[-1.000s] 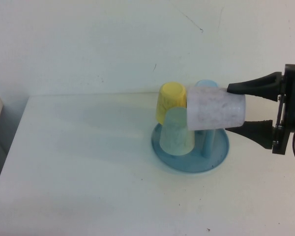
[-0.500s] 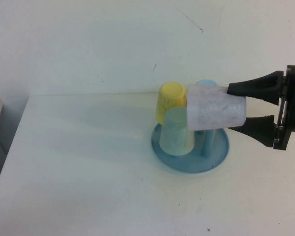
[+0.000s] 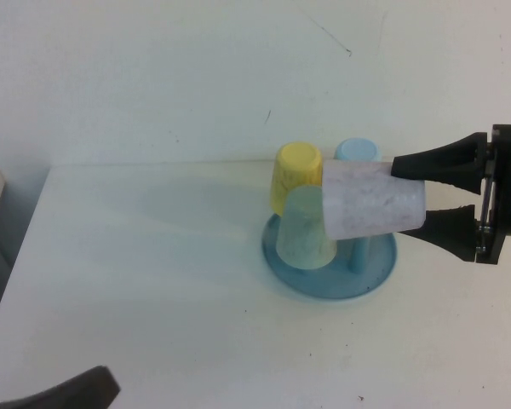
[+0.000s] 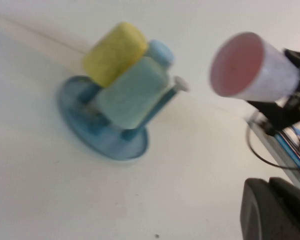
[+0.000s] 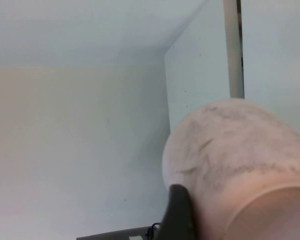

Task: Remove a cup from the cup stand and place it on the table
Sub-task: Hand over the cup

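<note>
My right gripper [image 3: 404,198] is shut on the pale pink speckled cup [image 3: 370,203] and holds it on its side in the air, just above the right part of the blue cup stand [image 3: 376,266]. The cup's mouth points left in the high view. The left wrist view shows its pink inside [image 4: 240,64] and the stand [image 4: 77,107]. In the right wrist view the cup [image 5: 230,150] fills the lower right beside one dark finger [image 5: 179,212]. My left gripper [image 3: 68,396] is raised over the front left of the white table [image 3: 153,281], far from the stand.
On the stand's pegs sit a yellow cup [image 3: 296,170], a mint green cup [image 3: 305,230] and a light blue cup [image 3: 356,151], all upside down. One bare blue peg [image 3: 360,251] stands under the held cup. A white wall rises behind the table.
The held cup has shifted a little toward the front, uncovering more of the light blue cup. My left gripper has come into the high view at the bottom left.
</note>
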Controlling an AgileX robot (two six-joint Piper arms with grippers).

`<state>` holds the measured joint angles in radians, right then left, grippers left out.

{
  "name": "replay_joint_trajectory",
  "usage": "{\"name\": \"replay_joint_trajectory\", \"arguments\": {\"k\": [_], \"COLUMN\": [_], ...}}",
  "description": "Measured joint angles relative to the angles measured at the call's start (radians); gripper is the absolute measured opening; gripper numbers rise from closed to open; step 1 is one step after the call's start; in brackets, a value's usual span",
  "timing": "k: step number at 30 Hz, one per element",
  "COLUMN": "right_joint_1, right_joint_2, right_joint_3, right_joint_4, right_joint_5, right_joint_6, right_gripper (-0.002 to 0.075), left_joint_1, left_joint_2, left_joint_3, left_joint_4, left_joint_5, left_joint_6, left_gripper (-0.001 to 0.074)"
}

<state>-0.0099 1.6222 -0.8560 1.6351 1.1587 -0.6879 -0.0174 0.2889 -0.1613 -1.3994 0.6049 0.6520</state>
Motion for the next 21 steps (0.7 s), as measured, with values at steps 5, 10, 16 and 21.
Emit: {"name": "replay_joint_trajectory", "arguments": {"k": [5, 10, 16, 21], "right_joint_1": [0.000, 0.000, 0.002, 0.010], "right_joint_2": [0.000, 0.000, 0.000, 0.000], "right_joint_3": [0.000, 0.000, 0.000, 0.000], "right_joint_4": [0.000, 0.000, 0.000, 0.000], "right_joint_5": [0.000, 0.000, 0.000, 0.000], "right_joint_6": [0.006, 0.024, 0.026, 0.026], "right_gripper": [0.0566, 0.0566, 0.0566, 0.0566], "left_joint_1": [0.000, 0.000, -0.001, -0.022], "left_joint_2": [0.299, 0.611, 0.951, 1.171], "left_joint_3": [-0.100, -0.220, -0.408, -0.563], "left_joint_4": [-0.244, -0.268, -0.269, -0.279], "left_joint_5": [0.207, 0.366, 0.539, 0.545], "left_joint_6": [0.532, 0.774, 0.918, 0.925], "left_gripper": [-0.0003, 0.0010, 0.0238, 0.0481]}}
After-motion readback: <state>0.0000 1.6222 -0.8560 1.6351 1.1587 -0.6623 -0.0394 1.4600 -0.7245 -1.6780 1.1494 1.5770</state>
